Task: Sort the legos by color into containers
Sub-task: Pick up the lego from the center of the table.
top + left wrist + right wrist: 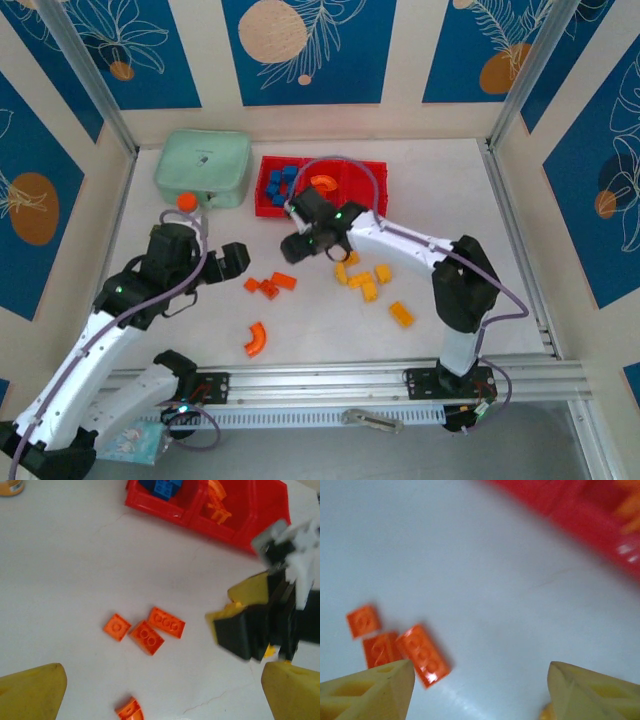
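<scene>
With the left tool [232,262] and right tool [298,247] both wide open, empty and near the same three orange legos [268,287] on the table [450,200], short of the red tray [165,507], reaching together risks a clash that scatters them.

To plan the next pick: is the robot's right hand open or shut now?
Open. The right hand shows, in the right wrist view, two yellow plastic fingers far apart, with bare white tabletop between them.

Overhead and both close wrist views share the orange legos [270,285] [145,630] [395,647].
</scene>
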Available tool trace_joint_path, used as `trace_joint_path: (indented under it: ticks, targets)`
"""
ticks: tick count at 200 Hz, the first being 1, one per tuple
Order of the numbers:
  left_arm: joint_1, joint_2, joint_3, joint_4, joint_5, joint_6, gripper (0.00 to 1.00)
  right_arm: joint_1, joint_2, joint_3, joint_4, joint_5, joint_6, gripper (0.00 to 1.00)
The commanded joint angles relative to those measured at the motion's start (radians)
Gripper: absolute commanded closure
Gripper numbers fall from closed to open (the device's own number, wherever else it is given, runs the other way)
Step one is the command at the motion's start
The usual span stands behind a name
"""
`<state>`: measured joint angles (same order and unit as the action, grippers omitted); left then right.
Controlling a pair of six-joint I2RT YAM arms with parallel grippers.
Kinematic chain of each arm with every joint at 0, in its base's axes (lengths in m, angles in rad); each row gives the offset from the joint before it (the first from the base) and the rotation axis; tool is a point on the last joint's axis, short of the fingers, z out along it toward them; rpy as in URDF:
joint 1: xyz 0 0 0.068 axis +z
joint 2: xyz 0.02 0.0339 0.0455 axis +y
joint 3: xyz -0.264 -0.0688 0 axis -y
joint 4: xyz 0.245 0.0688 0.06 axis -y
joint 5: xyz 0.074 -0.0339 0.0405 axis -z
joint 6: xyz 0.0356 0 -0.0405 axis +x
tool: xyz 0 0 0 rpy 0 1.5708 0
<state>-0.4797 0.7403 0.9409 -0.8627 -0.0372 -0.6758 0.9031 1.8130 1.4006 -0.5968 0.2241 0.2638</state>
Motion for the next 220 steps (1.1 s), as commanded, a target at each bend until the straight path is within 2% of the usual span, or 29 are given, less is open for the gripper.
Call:
trace_joint_path:
  ticks: [1, 79, 115, 159, 220]
  targets:
    - [0.013, -0.051, -0.034, -0.093, -0.030, -0.028, 0.01, 0.037, 0.025, -0.024, 0.029, -0.055, -0.057, 0.26]
    - [0.013, -0.081, -0.051, -0.129, -0.033, -0.038, 0.01, 0.089, 0.180, 0.002, 0.047, -0.003, -0.148, 0.25]
    - [0.013, -0.078, -0.048, -0.128, -0.039, -0.032, 0.01, 0.087, 0.219, 0.029, 0.065, 0.049, -0.173, 0.30]
    - [0.013, -0.076, -0.047, -0.128, -0.044, -0.028, 0.01, 0.078, 0.273, 0.061, 0.085, 0.061, -0.207, 0.39]
    - [0.013, -0.079, -0.033, -0.132, -0.050, -0.022, 0.01, 0.073, 0.227, 0.042, 0.078, 0.032, -0.192, 0.66]
